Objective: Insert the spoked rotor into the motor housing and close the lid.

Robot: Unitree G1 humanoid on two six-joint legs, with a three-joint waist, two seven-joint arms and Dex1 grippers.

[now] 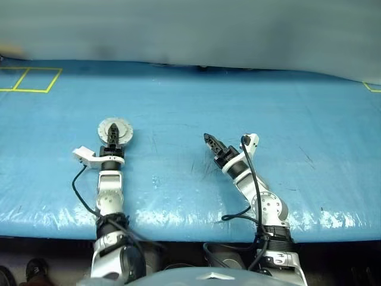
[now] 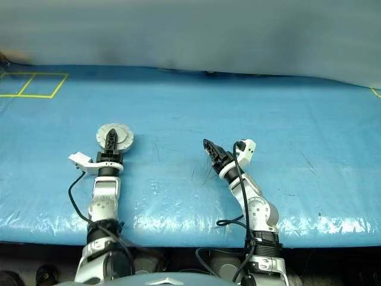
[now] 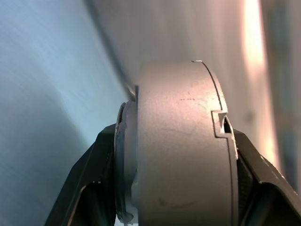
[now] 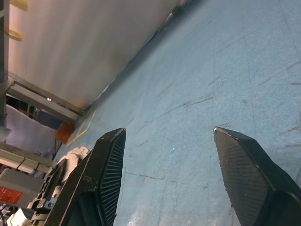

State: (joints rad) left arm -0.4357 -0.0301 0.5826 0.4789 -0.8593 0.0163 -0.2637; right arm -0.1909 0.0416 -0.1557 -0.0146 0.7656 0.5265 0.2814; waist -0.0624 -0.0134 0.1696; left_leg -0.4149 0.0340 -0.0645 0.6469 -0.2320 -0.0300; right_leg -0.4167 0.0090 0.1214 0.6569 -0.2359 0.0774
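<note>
The housing (image 3: 178,146), grey and round with the lid (image 1: 115,131) closing its top, is held in the left gripper, left of centre above the blue table (image 1: 250,101).

The left fingers (image 1: 113,136) hide the lid's (image 1: 122,127) middle.

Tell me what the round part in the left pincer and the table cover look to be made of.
The round part looks like cast metal: matte grey, finely grainy, with a crisp notch in its edge; coated plastic can't be ruled out. The table cover looks like blue plastic sheeting, glossy with white glare along the near edge and dark scuffs.
</note>
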